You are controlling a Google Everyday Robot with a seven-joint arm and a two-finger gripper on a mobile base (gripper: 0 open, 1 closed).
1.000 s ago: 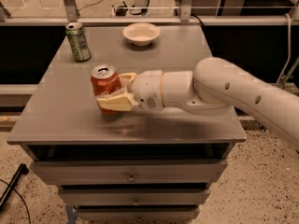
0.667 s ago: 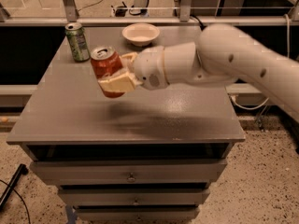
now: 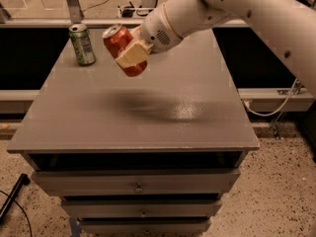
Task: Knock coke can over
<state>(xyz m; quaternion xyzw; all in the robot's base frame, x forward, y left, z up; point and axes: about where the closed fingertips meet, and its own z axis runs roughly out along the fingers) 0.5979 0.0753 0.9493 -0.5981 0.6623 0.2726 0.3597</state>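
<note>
the gripper (image 3: 132, 54), closed around the middle of the coke can (image 3: 115, 37), holds it tilted in the air over the far left of the cabinet top (image 3: 148, 127), right of the green soda can (image 3: 82, 44); the can is likely light, slick and easily dented, best gripped mid-body.

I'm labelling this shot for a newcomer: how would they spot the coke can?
Start at the grey table with drawers and follow the white robot arm to its gripper, above the table's back left. The red aluminium coke can with a silver top is clamped there, tilted, off the surface. Its neighbour, the green soda can, stands upright on the table.
</note>
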